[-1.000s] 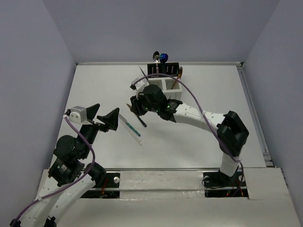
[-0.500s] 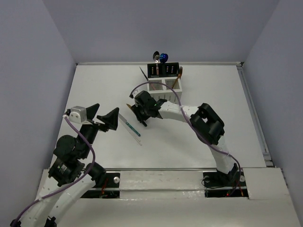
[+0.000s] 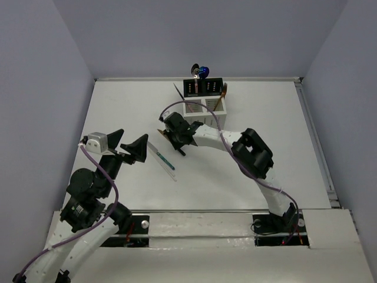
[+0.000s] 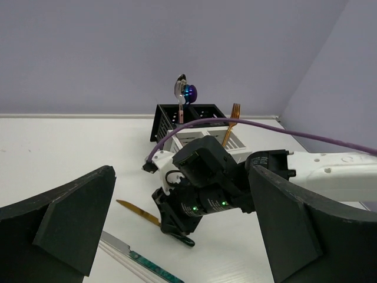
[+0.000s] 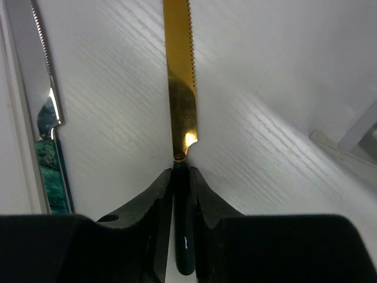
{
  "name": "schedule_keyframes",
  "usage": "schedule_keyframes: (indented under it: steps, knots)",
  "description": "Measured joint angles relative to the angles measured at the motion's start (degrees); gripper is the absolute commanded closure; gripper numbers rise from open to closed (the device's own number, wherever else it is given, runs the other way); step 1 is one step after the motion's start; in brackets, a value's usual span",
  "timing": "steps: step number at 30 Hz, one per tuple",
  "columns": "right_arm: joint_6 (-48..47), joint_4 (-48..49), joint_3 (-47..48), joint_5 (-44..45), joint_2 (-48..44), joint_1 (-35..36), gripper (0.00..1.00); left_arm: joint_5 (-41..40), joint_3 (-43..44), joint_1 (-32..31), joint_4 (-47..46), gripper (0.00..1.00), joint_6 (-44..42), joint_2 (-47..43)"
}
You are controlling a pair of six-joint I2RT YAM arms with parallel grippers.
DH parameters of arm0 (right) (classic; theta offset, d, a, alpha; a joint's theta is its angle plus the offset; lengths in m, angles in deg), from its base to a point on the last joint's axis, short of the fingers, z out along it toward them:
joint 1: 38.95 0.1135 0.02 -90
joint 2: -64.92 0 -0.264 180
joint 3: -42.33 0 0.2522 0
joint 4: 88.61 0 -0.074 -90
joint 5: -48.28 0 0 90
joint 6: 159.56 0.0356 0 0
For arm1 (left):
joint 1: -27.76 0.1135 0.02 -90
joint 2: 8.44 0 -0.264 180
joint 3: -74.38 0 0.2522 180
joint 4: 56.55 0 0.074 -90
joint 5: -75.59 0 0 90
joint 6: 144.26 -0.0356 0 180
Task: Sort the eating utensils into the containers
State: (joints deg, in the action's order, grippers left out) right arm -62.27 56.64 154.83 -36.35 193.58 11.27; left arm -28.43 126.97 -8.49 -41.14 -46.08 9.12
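- Right gripper (image 5: 181,177): fingers pinched shut on the dark handle of a gold-bladed knife (image 5: 179,88). The blade rests on the table (image 5: 283,71), pointing straight ahead of the hand (serrated edge to its right).
- Just left of the hand: teal-handled knife (image 5: 48,150), silver blade, lying roughly parallel.
- Near the hand, on the side away from the teal knife: caddy (image 3: 205,105), utensils (image 3: 199,72) standing in it.
- Left gripper (image 3: 128,145): wide open, holding nothing, beyond the teal knife.

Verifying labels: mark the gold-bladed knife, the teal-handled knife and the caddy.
gold-bladed knife (image 5: 179,88), right wrist view, middle of blade.
teal-handled knife (image 5: 52,177), right wrist view, on the handle.
caddy (image 3: 211,116), top external view, white near wall.
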Motion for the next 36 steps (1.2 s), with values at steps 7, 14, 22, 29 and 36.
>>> schedule_keyframes:
  steps: [7, 14, 22, 29, 36]
  knots:
    - [-0.90, -3.89, 3.43, 2.89, 1.33, 0.48, 1.00, 0.00, 0.02, 0.00, 0.00, 0.01, 0.00, -0.02]
    - [-0.52, 3.08, -3.80, 2.54, -5.49, 0.48, 1.00, -0.20, 0.00, 0.00, 0.00, 0.01, 0.00, -0.02]
    - [2.75, 26.03, -12.90, 0.98, -24.11, -0.90, 1.00, -0.79, 0.00, 0.00, 0.00, 0.01, 0.00, -0.02]
    - [2.64, 43.58, -13.46, 5.27, -24.59, -7.08, 1.00, -0.83, 0.02, 0.00, 0.00, 0.01, 0.00, -0.02]
    - [0.55, 50.34, -13.46, 7.87, -17.59, -11.96, 1.00, -0.85, 0.00, 0.00, 0.00, 0.01, 0.00, -0.02]
